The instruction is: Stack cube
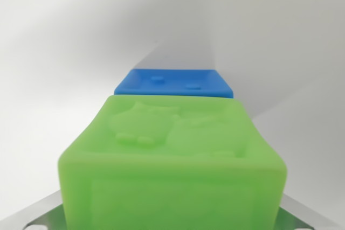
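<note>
A green cube point(172, 154) with a raised animal relief on its top face fills the lower half of the wrist view, very close to the camera. Grey metal of the gripper body point(40, 213) shows at both bottom corners, on either side of the cube. The fingertips are hidden behind the cube, which appears held between them. Just beyond the green cube's far edge lies a blue cube point(173, 82) with small studs on top, resting on the white surface point(64, 52). The green cube covers the blue cube's near edge.
The white surface runs all around both cubes. A grey shadowed wedge point(183, 55) rises behind the blue cube, and another shadow falls at the wrist view's right.
</note>
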Controlling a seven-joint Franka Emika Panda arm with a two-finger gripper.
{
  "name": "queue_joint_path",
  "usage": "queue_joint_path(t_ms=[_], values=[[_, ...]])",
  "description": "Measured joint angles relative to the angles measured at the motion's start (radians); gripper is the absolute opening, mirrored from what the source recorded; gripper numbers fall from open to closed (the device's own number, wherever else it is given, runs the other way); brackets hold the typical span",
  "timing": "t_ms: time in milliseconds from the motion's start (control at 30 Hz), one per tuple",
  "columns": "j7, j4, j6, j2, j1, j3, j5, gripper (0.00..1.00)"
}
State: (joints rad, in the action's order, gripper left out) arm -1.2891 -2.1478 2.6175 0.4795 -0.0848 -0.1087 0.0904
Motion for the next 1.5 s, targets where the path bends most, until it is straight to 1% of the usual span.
queue_joint_path(t_ms=[400,433,1500], values=[[0.001,0.002,0.013,0.014,0.004,0.004,0.001,0.0],[0.001,0.002,0.013,0.014,0.004,0.004,0.001,1.0],[0.001,0.003,0.014,0.014,0.004,0.005,0.001,1.0]])
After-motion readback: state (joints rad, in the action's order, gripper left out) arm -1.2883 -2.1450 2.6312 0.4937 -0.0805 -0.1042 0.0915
